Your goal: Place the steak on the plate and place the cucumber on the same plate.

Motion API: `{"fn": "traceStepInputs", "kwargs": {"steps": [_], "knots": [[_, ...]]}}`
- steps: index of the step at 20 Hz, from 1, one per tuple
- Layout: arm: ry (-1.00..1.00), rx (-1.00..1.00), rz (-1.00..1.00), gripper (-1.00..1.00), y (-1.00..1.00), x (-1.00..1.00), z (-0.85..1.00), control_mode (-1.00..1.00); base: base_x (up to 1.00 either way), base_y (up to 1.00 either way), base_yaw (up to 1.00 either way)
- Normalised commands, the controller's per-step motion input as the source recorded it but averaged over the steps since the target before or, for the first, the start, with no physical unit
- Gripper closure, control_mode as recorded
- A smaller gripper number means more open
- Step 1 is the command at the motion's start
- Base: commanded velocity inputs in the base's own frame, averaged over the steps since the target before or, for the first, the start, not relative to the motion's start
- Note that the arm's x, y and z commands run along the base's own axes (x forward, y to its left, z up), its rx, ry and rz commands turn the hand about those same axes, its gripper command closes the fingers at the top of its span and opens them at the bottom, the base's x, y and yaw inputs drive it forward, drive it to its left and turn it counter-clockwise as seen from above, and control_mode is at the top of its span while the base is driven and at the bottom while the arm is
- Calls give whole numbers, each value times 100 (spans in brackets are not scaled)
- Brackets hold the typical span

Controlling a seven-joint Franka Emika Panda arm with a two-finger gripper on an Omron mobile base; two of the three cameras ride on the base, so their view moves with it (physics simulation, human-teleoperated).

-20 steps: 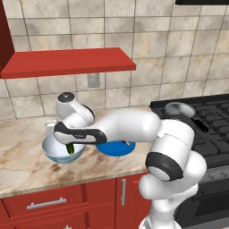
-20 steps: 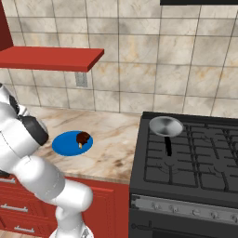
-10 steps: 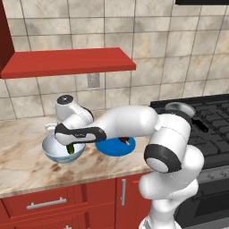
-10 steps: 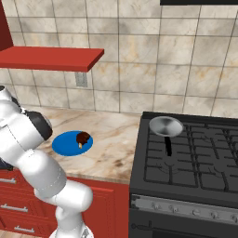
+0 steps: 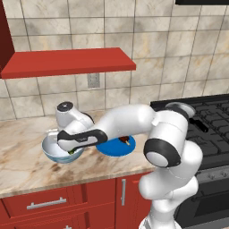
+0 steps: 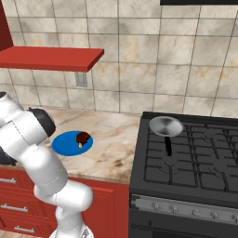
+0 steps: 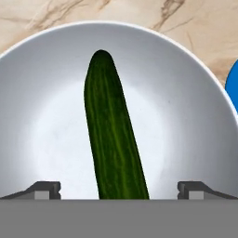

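The gripper (image 7: pixel 119 189), jaws spread wide, hangs over the cucumber (image 7: pixel 114 135) lying in the pale bowl (image 7: pixel 42 116), left of the blue plate (image 6: pixel 65 144) holding the steak (image 6: pixel 83 137).

Your dark green, elongated cucumber (image 7: pixel 114 135) lies in the pale blue-white deep bowl (image 7: pixel 42 93), on its inner floor, one rounded end up toward the far wall in the hand view, the other running down between the claw's two tips. Skin shows fine lengthwise streaks.

From the left base view you catch only a green sliver of it (image 5: pixel 71 151) at the bowl's (image 5: pixel 53 152) rim.

Your flat, round, bright blue plate (image 6: pixel 69 143) sits on the marble counter (image 6: pixel 111 139), just beside the bowl. The small reddish-brown chunk of steak (image 6: pixel 83 137) with a tan edge rests on the plate, near its right rim in the right base view.
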Motion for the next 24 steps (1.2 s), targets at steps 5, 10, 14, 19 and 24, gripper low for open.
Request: {"fn": "traceStepInputs", "kwargs": {"steps": [5, 10, 14, 19, 24], "knots": [[0, -1, 0, -100, 0, 0, -14, -100, 0, 0, 0], [0, -3, 0, -100, 0, 0, -13, -100, 0, 0, 0], [0, 0, 0, -100, 0, 0, 0, -100, 0, 0, 0], [0, 0, 0, 100, 0, 0, 0, -100, 0, 0, 0], [0, 0, 0, 100, 0, 0, 0, -100, 0, 0, 0]]}}
